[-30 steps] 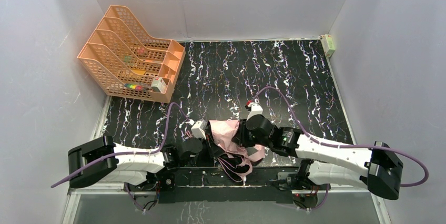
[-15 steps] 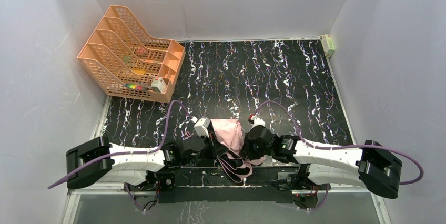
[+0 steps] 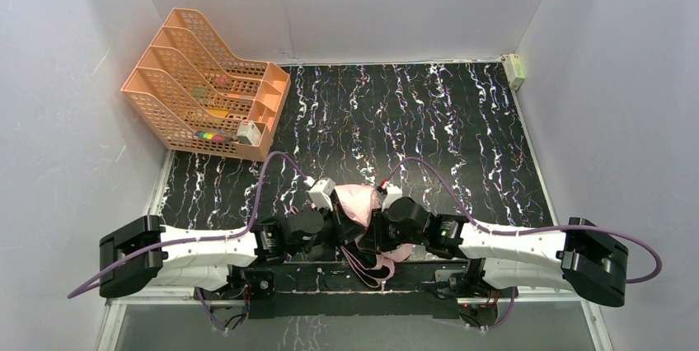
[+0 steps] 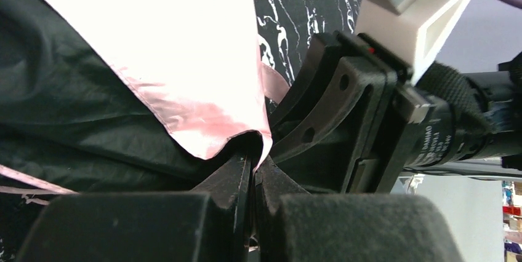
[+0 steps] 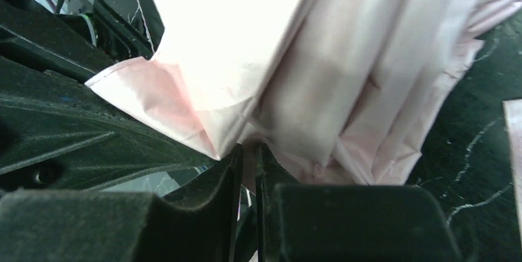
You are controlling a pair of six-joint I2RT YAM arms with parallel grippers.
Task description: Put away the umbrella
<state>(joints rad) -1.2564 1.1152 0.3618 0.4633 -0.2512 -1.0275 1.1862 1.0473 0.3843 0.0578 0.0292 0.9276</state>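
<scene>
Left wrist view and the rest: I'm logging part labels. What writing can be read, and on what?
None can be read.
White print on the black motor: too small and blurred.
The umbrella and orange file rack: no writing shows.

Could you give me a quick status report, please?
Left gripper and right gripper shut on umbrella fabric. Umbrella bunched between them. Orange rack back-left, not obstructing.

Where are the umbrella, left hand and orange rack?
umbrella (image 3: 358, 201): top external view, on the pink fabric.
left hand (image 4: 252, 163): left wrist view, between the fingertips pinching the fabric edge.
orange rack (image 3: 165, 108): top external view, on its mesh side wall.
</scene>
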